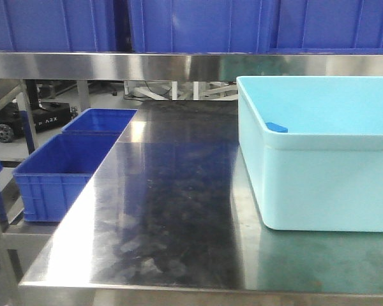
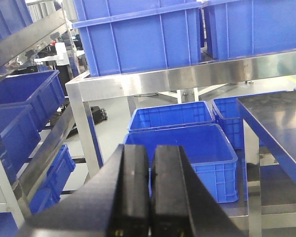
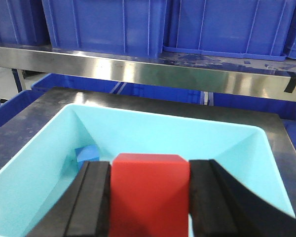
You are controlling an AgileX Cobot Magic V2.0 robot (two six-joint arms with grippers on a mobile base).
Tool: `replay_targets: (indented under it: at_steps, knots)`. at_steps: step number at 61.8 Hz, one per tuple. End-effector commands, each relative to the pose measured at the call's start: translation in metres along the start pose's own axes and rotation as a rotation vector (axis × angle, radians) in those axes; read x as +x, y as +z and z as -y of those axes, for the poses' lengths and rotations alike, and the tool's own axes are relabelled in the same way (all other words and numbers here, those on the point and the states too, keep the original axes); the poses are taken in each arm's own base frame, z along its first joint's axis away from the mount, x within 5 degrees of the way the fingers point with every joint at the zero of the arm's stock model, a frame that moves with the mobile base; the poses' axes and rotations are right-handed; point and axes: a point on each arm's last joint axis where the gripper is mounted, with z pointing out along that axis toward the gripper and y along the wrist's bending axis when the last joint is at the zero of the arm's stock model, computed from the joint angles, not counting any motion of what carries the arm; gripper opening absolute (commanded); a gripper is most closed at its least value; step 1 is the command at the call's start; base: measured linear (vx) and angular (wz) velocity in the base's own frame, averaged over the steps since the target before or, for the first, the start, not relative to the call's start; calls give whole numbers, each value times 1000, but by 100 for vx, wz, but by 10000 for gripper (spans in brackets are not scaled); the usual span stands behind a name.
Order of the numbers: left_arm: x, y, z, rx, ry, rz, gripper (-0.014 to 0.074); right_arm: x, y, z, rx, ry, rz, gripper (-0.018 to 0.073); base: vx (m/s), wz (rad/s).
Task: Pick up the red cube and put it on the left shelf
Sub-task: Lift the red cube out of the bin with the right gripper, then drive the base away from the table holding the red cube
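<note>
steel tabletop (image 1: 166, 210) | 1 cyan tub (image 1: 319, 172) (right side) | surface apparently smudged

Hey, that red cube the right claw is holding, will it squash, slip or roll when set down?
The red cube is probably stiff: its edges look straight in the right claw. Flat faces suggest it will sit, not roll. Its smooth-looking surface might slip if the grip loosens.

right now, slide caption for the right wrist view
Right end effector shut on small bright red cube over pale turquoise plastic bin holding a small blue piece.
</note>
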Motion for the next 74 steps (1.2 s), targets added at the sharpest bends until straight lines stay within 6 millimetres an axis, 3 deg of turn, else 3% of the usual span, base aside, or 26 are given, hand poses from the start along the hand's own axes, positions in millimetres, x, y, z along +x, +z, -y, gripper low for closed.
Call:
replay_targets:
  at_steps: [1, 29, 74]
  knots:
    - [-1, 1, 0, -4, -5, 64, 106, -17, -2, -1, -9, -16, 106, 57, 0, 0]
    - [-1, 1, 0, -4, -5, 64, 106, -17, -2, -1, -9, -16, 106, 57, -3, 0]
    - [-1, 1, 0, -4, -5, 64, 106, -17, -2, -1, -9, -16, 106, 57, -10, 27]
